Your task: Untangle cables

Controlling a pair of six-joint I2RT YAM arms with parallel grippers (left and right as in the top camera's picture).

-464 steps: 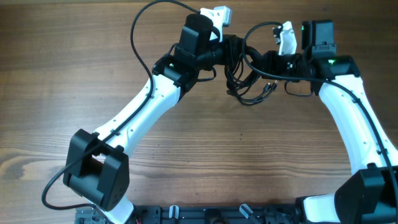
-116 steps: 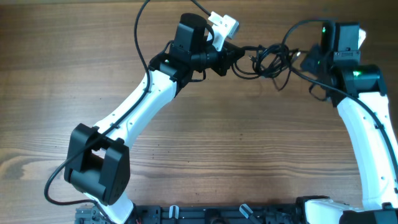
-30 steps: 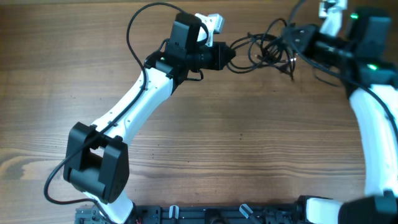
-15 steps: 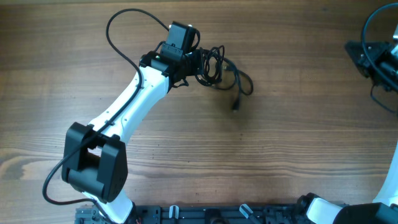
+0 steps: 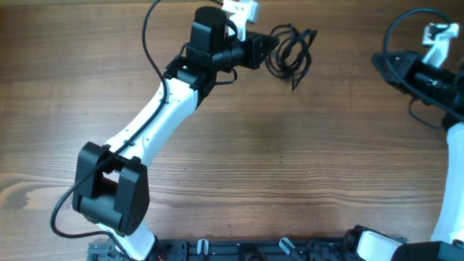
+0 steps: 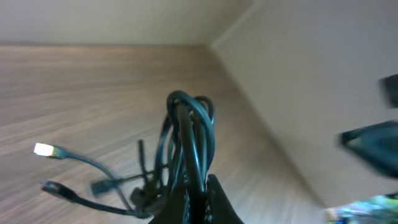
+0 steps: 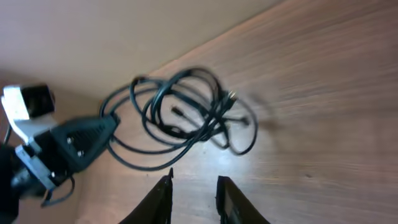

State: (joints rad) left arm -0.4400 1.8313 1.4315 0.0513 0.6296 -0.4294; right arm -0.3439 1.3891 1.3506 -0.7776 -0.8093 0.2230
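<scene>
The cables point(image 5: 290, 51) hang as one loose black clump near the table's far edge, plug ends dangling. My left gripper point(image 5: 267, 48) is shut on a bundle of their strands. In the left wrist view the cables point(image 6: 186, 137) rise from between my fingers point(image 6: 219, 202), and a pale plug end point(image 6: 45, 149) trails to the left. My right gripper point(image 5: 378, 62) is far to the right, well apart from the clump. Its wrist view shows the right gripper point(image 7: 194, 194) open over bare wood, with the cables point(image 7: 186, 118) and the left gripper point(image 7: 78, 146) beyond.
The wooden table point(image 5: 290, 167) ends just behind the clump, with a plain wall point(image 6: 311, 74) behind it. Thick black wires point(image 5: 148, 43) point(image 5: 395, 29) loop off the left arm and off the right arm. A black rail point(image 5: 254, 250) runs along the front edge.
My right gripper has opened, let go of the cables and pulled away to the right. The left gripper swung the whole clump down and left, then back up toward the far edge.
</scene>
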